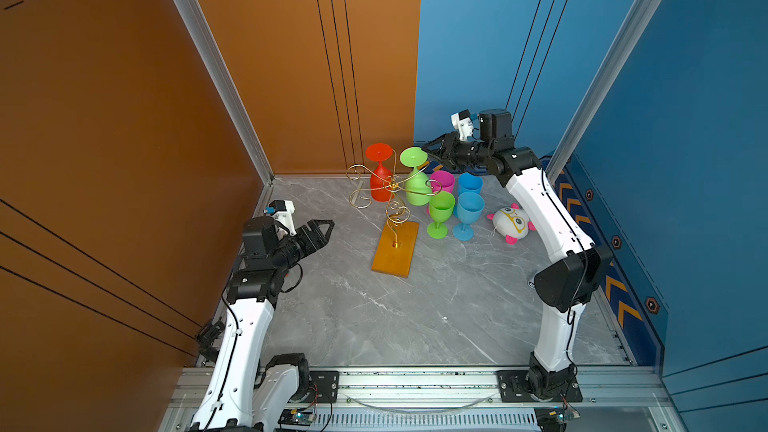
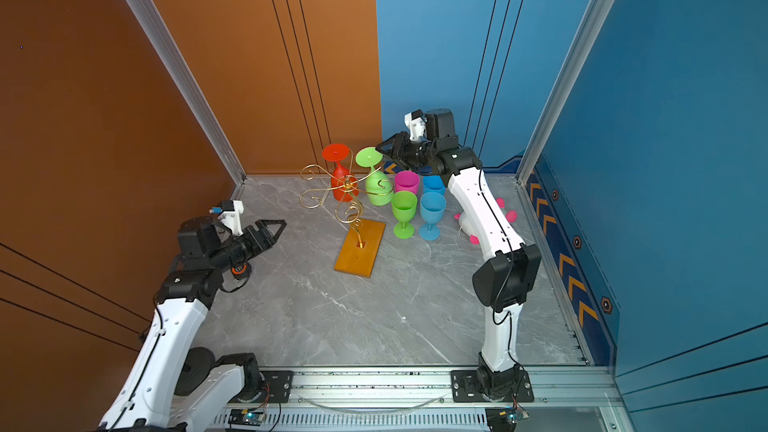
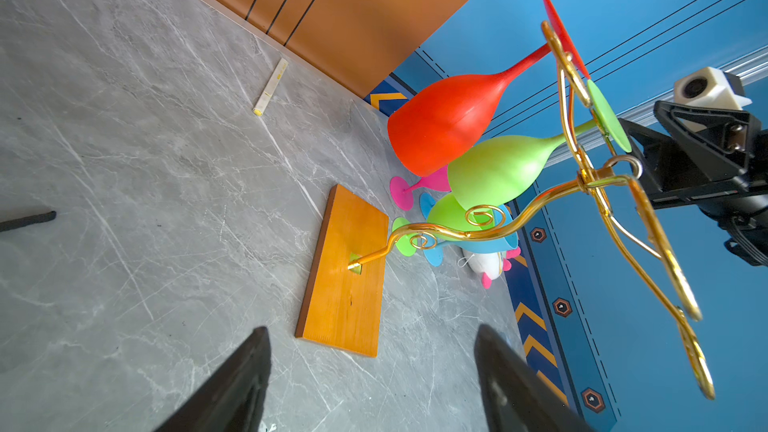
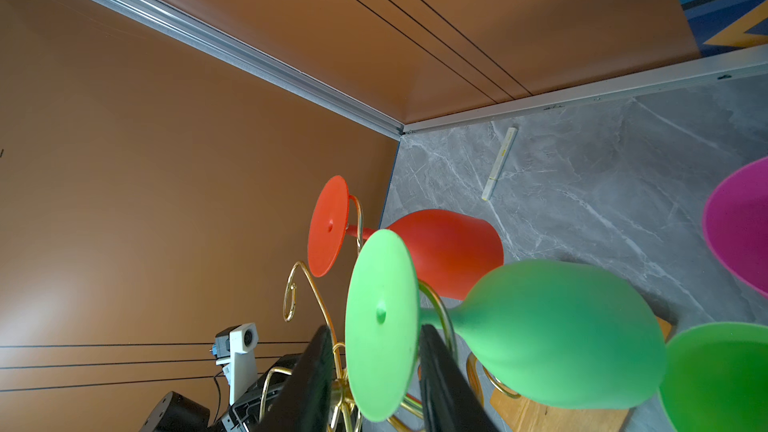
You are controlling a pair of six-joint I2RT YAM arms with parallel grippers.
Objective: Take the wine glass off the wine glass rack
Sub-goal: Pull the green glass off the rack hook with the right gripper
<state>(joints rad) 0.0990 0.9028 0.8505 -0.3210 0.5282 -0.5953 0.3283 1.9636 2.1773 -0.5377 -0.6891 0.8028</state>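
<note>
while the left gripper hangs released and empty, well apart from the rack, the right gripper is at the green glass. that glass hangs upside down on a scroll arm at the far side of the rack, beside the red glass, which hangs on the next arm. in the right wrist view the jaws stand either side of the green glass's foot, which sits edge-on between them; whether they pinch it i cannot tell. so the step in hand looks like taking hold of the foot, with the lift-off not yet begun. next, i judge, the grip must be firm on that thin disc. then the stem has to slide outward along the wire until it clears the curl, without tipping the rack or knocking the red glass or the upright glasses standing just beside.
</note>
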